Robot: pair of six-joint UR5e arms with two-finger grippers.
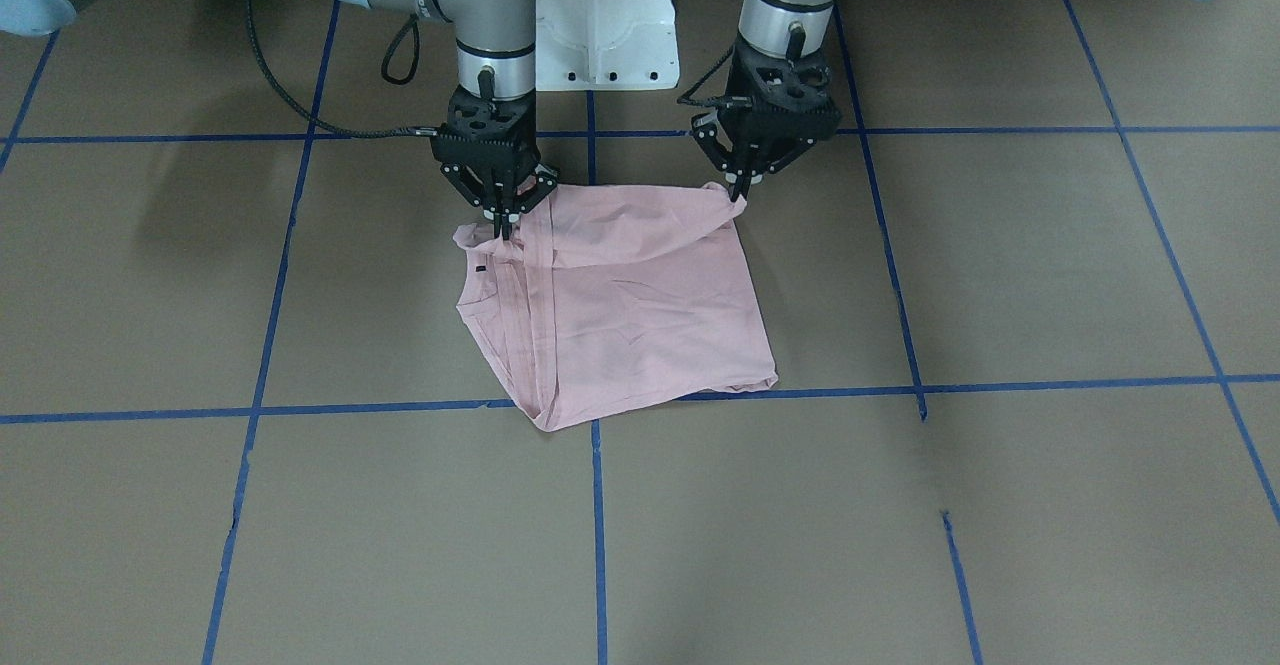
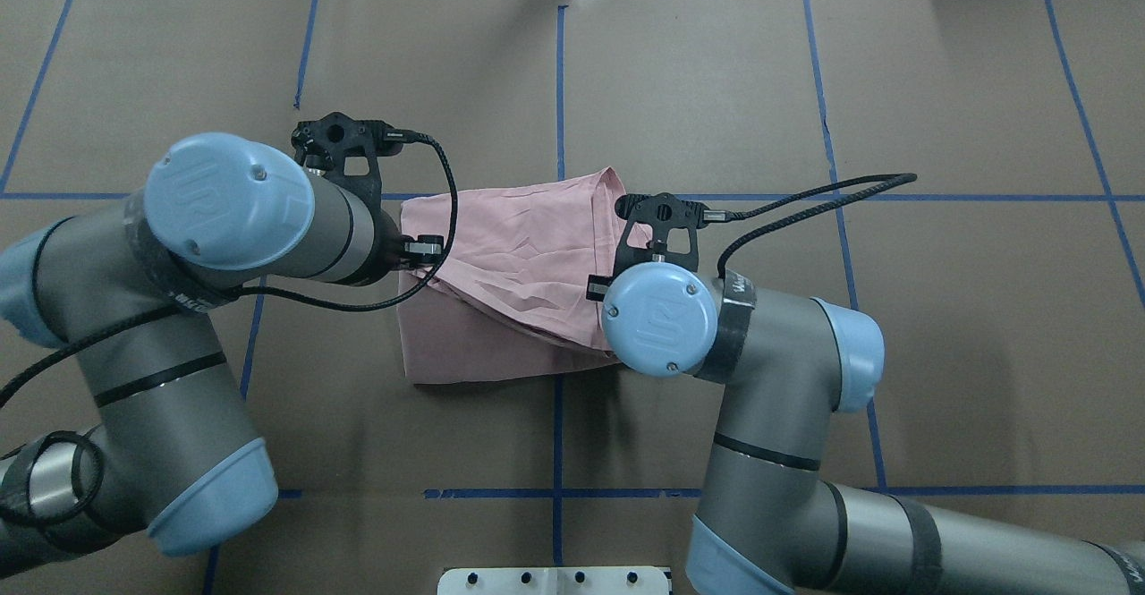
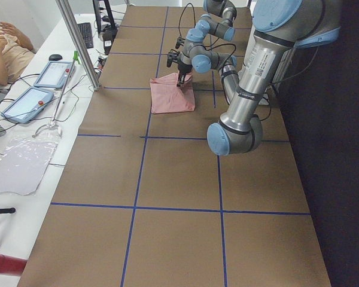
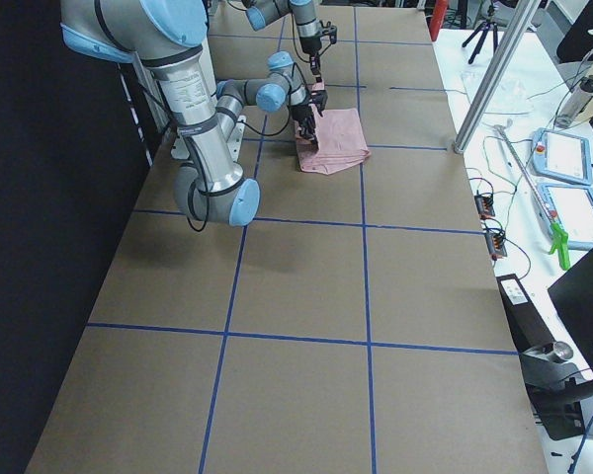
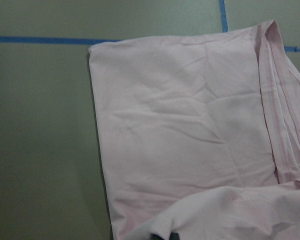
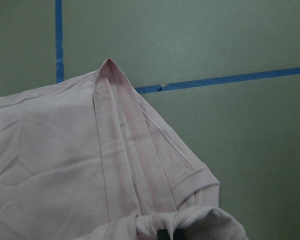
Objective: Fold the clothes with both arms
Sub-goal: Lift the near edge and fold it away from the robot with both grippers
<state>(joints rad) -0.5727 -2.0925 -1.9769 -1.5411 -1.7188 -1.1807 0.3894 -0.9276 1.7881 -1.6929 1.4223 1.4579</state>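
Observation:
The pale pink T-shirt [image 1: 630,315] lies folded into a rough square on the brown table, plain side up, with the Snoopy print hidden. A small black tag [image 1: 481,269] shows on the sleeve. My left gripper [image 1: 740,193] is shut on the shirt's corner nearest the robot and holds it slightly raised. My right gripper [image 1: 506,225] is shut on the other near corner, by the bunched sleeve and hem folds. In the overhead view the shirt [image 2: 510,255] lies between both wrists, which hide the fingers. The left wrist view shows the flat cloth [image 5: 190,150]; the right wrist view shows the folded hems [image 6: 125,165].
The white pedestal base [image 1: 605,35] stands just behind the shirt. Blue tape lines [image 1: 595,525] grid the brown table. A metal post [image 3: 78,42], tablets [image 3: 54,75] and a seated person [image 3: 6,54] are beyond the table's far side.

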